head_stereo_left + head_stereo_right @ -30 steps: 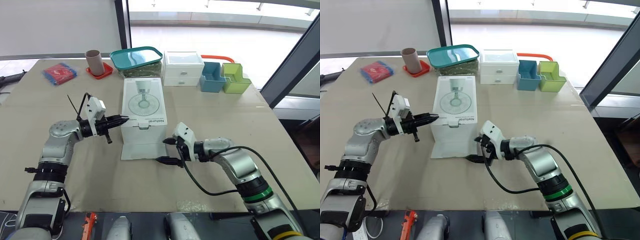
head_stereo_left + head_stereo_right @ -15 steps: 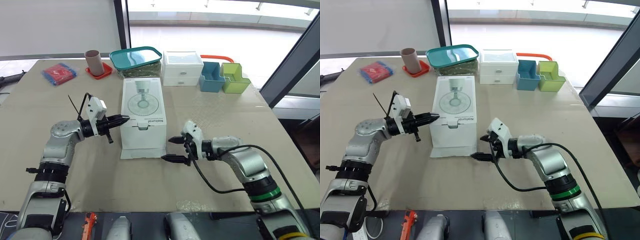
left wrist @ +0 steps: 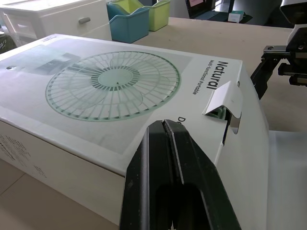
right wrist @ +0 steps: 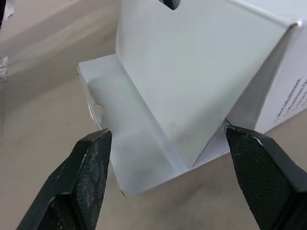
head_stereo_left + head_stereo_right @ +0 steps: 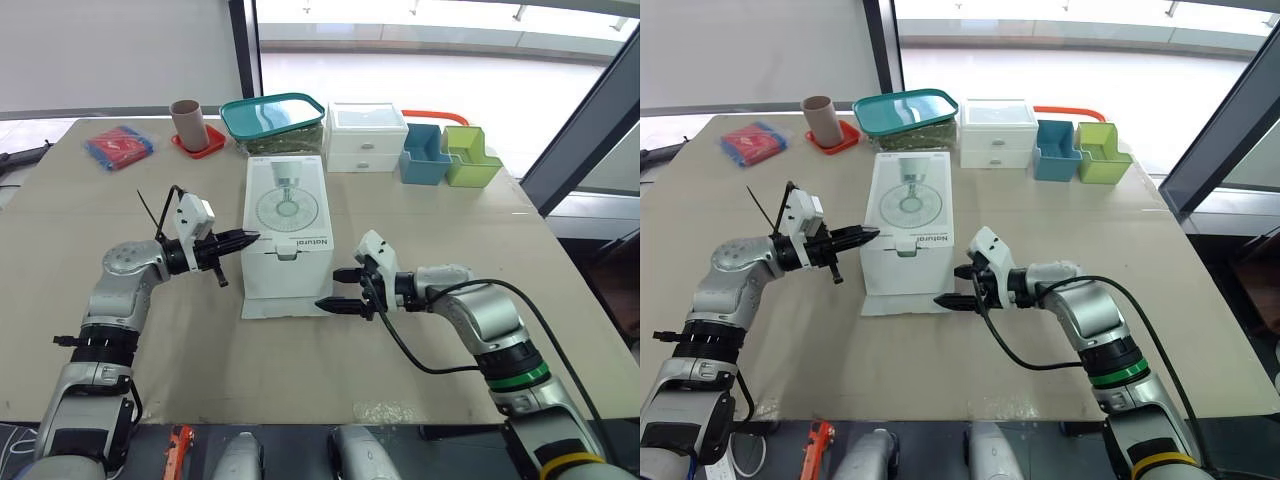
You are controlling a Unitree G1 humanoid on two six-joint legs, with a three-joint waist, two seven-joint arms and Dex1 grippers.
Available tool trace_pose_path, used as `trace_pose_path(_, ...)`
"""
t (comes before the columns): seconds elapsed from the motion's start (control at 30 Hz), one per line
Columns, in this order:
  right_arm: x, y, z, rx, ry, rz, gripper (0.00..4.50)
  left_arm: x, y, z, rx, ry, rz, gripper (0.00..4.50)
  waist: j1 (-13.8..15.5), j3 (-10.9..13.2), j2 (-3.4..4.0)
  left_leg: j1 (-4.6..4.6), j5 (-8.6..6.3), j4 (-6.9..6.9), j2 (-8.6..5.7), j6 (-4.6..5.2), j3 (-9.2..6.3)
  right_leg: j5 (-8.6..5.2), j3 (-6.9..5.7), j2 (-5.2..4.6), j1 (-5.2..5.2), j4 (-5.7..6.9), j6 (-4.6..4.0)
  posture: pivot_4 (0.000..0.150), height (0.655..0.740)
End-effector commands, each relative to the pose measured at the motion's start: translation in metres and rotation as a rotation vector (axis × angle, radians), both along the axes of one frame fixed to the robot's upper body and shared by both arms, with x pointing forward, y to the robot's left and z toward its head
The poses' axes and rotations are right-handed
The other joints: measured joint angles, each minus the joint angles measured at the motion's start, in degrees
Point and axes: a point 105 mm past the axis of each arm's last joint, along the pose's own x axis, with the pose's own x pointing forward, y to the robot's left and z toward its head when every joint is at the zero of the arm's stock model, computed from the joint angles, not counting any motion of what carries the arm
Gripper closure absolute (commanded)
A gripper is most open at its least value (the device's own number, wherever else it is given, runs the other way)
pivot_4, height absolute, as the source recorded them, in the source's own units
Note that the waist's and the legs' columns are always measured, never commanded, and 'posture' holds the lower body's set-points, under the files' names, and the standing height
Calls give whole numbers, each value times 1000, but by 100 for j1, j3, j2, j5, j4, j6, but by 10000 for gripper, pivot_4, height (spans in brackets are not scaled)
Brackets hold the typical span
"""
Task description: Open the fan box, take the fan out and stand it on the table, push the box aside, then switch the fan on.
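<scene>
White fan box conceals its contents; left fingers pinched together, right fingers spread.

Bright, even daylight. It comes through the windows behind the table, and the ground beyond the glass is blown out to near white. Shadows on the tabletop are soft and faint, darkest along the edges of the fan box. There is a sheen on the teal lid. The head views bow slightly at the edges.

Left wrist view: the left gripper is dark with glossy streaks, and the bins behind are soft. Right wrist view: the white box wall is nearly washed out, the right gripper pads are crisp, and the far corner is dim.
</scene>
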Motion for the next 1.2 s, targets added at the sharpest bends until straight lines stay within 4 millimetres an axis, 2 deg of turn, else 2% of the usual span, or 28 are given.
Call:
trace_pose_path(0.03, -1, 5, 13, 33, -28, 37, 11971, 0, -2, 2, 12, -20, -7, 45000, 0, 0, 0, 0, 0, 0, 0, 0, 0, 0, 0, 0, 0, 0, 0, 1500, 7400)
trace_pose_path(0.07, -3, 5, 15, 44, -25, 45, 14197, 0, -2, 2, 13, -20, -6, 45000, 0, 0, 0, 0, 0, 0, 0, 0, 0, 0, 0, 0, 0, 0, 0, 1500, 7400)
trace_pose_path(0.1, -5, 4, 17, 51, -22, 52, 18447, 0, -2, 1, 14, -19, -7, 45000, 0, 0, 0, 1, 0, 0, 0, 0, 0, 0, 0, 0, 0, 0, 0, 1500, 7400)
trace_pose_path(0.13, -6, 2, 19, 55, -18, 59, 20075, 0, -2, 1, 17, -18, -9, 45000, 0, 0, 0, 1, 0, 0, 0, 0, 0, 0, 0, 1, 0, 0, 0, 1500, 7400)
trace_pose_path(0.33, -19, -3, 17, 46, -4, 108, 20075, 2, 0, -1, 32, -11, -19, 45000, 1, 0, 0, 0, 0, 0, 0, 0, 0, 0, -1, 0, 1, 0, 0, 1500, 7400)
trace_pose_path(0.57, -31, 0, 26, 87, 4, 159, 20075, 3, 2, -2, 63, -7, -41, 45000, -1, 0, 0, 2, 0, 1, 1, 0, 0, 1, -1, 2, 1, 0, -1, 1500, 7400)
trace_pose_path(1.2, -29, 5, 72, 277, -41, 166, 20075, 0, 10, 4, 73, -11, -37, 45000, -2, 0, 0, 1, 0, 1, 2, 0, 0, 0, -1, 2, 1, 0, -1, 1500, 7400)
